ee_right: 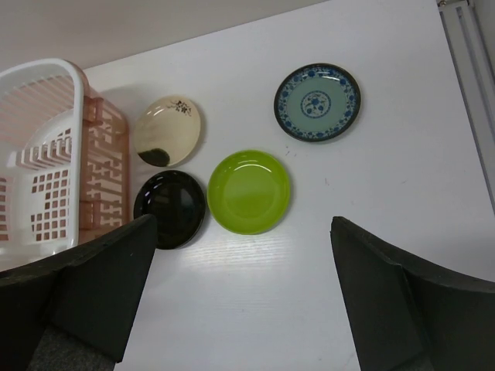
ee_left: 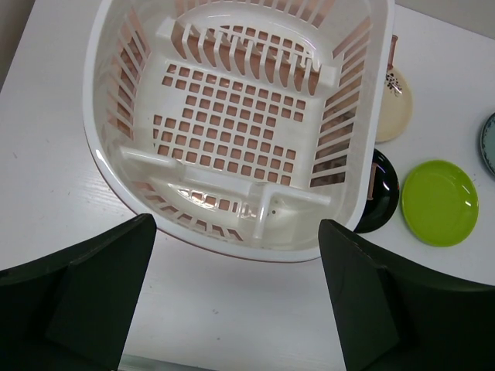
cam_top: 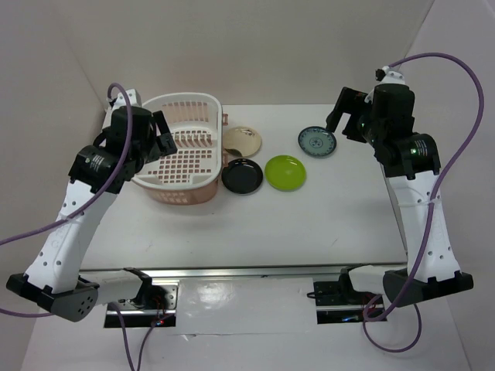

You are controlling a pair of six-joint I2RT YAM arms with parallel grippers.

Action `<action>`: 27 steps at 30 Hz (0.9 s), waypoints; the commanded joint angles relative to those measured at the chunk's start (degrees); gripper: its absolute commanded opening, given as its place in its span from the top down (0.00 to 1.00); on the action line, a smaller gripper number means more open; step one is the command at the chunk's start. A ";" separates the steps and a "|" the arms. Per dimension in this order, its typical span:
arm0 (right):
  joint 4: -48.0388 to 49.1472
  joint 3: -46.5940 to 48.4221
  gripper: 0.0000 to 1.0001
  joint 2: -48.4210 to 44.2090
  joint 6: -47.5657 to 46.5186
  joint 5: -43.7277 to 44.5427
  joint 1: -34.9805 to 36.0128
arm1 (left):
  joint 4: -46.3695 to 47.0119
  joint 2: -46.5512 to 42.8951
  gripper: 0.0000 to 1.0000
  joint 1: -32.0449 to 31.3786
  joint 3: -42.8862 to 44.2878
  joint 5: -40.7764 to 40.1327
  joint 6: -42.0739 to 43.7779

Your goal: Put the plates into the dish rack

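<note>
The rack [cam_top: 182, 188] has nothing inside it yet; I see only its lattice bottom and the pegs. All four plates lie flat on the table [cam_top: 340, 209] on the right side of the rack. The black plate [cam_top: 242, 176] is just beside the rack wall, perhaps touching it. The cream plate [cam_top: 244, 141] is also just beside the rack, on the far side of the black one. The green plate [cam_top: 285, 172] lies beyond the black one, and the teal plate [cam_top: 317, 141] is the farthest from the rack.

The left gripper [ee_left: 236, 232] hangs over the near rim of the rack, jaws wide apart, holding nothing. The right gripper [ee_right: 241, 228] is also spread and holds nothing, high above the plates.

I think these plates are light and stiff, but glossy, so they may slip between the fingers, and they could chip if dropped. Because they lie flat, the raised rim is the only place to take hold. For the black plate, the front side seems freer.
</note>
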 commanded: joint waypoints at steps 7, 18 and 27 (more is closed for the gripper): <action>-0.14 -1.82 0.00 -2.44 0.02 0.87 -0.26 | 2.36 -0.26 0.00 -1.90 1.21 0.08 1.45; 13.46 -13.42 0.00 1.15 4.49 -0.36 -0.26 | 4.29 6.93 0.00 -4.98 5.77 3.49 3.73; 35.61 -29.30 0.01 8.71 11.53 -3.61 -5.09 | 5.34 12.66 0.00 -6.30 7.45 6.93 2.95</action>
